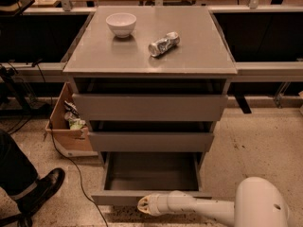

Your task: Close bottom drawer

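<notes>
The bottom drawer point(151, 173) of the grey cabinet is pulled far out, its shallow tray bare inside. Its flat front edge point(118, 197) runs along the bottom of the view. My gripper point(144, 205) is at the end of the white arm point(203, 208), low in the view, right against the outside of the drawer's front, near its middle. The middle drawer point(150, 141) and the top drawer point(149, 107) above stand slightly out.
A white bowl point(121, 23) and a crushed silver can point(164, 43) lie on the cabinet top point(189, 56). A cardboard box point(66, 126) with rubbish stands at the cabinet's left. A person's leg and black shoe point(40, 188) are at the lower left. A cable runs over the floor.
</notes>
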Action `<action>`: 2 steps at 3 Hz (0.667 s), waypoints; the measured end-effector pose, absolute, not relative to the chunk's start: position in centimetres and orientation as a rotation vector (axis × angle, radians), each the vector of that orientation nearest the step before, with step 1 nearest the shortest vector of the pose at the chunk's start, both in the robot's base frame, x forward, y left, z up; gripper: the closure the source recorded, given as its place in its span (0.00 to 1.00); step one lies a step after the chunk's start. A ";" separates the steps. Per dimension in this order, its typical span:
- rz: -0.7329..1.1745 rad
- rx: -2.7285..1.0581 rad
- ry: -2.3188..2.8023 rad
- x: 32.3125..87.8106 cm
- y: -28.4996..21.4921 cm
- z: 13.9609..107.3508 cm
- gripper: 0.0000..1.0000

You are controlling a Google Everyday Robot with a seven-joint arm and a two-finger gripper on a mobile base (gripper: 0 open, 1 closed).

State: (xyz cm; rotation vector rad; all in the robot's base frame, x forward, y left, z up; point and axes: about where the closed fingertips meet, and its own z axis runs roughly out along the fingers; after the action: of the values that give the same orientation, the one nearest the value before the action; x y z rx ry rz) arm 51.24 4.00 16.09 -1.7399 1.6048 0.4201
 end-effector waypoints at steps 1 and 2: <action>0.405 -1.765 1.584 51.9 4.8 15.6 1.00; 0.402 -1.793 1.543 53.0 6.3 15.0 1.00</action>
State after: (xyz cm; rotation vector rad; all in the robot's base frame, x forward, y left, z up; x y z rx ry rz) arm 53.01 6.26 14.96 -1.7925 1.5433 0.4016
